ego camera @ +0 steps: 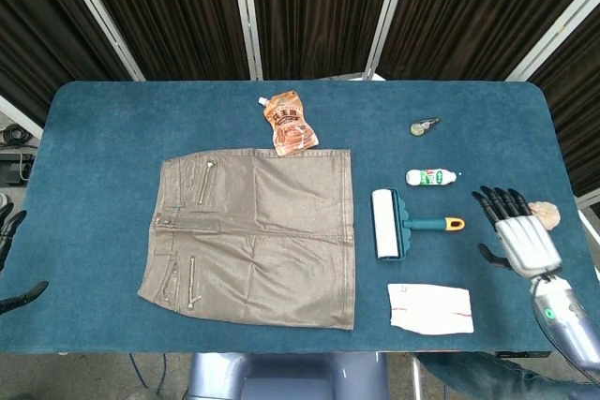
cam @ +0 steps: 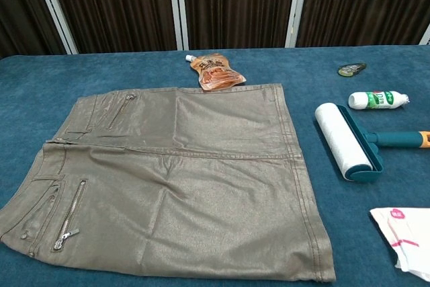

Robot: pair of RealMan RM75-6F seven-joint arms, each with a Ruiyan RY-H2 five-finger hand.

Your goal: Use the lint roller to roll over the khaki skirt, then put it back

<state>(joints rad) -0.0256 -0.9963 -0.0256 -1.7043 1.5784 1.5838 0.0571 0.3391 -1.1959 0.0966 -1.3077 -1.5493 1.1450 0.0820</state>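
Observation:
The khaki skirt lies flat in the middle of the blue table, waistband to the left; the chest view shows the skirt filling the foreground. To its right rests the lint roller, a white roll in a teal frame with an orange-tipped handle pointing right; the chest view shows the roller too. My right hand hovers right of the handle tip, fingers spread, holding nothing, apart from the roller. My left hand shows only as dark fingertips at the left edge; its pose is unclear.
An orange pouch lies just above the skirt. A small white bottle and a small dark item sit beyond the roller. A folded white cloth lies near the front edge, below the roller.

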